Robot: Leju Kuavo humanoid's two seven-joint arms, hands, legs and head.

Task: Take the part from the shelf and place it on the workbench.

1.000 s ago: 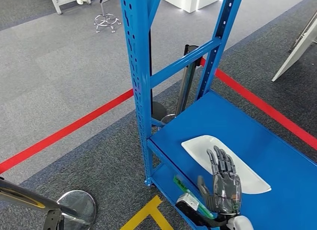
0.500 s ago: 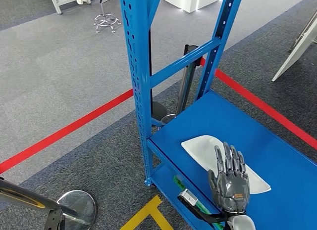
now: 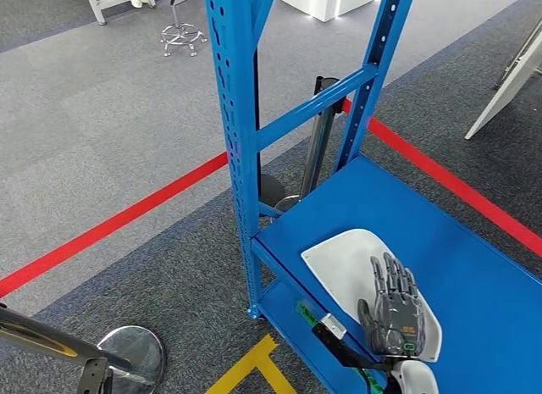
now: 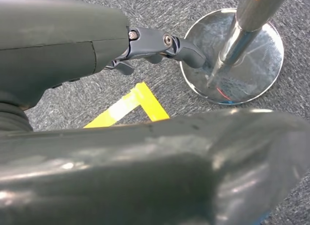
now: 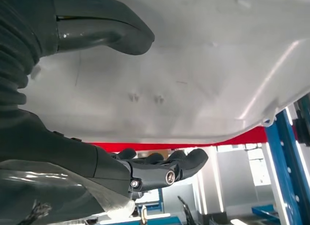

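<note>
On the blue shelf (image 3: 447,241), the white part (image 3: 339,271) is tipped up off the shelf board, gripped by the right hand (image 3: 393,313): the fingers (image 3: 391,280) lie across its upper face, and the right wrist view shows the thumb (image 5: 106,31) against one face and the fingers under its edge. The left hand (image 4: 109,46) hangs over grey carpet near a round chrome stand base (image 4: 241,60), fingers extended and holding nothing.

White curved part (image 3: 345,271) tilted up on the blue shelf (image 3: 447,241), apparently lifted off at 1 edge
</note>
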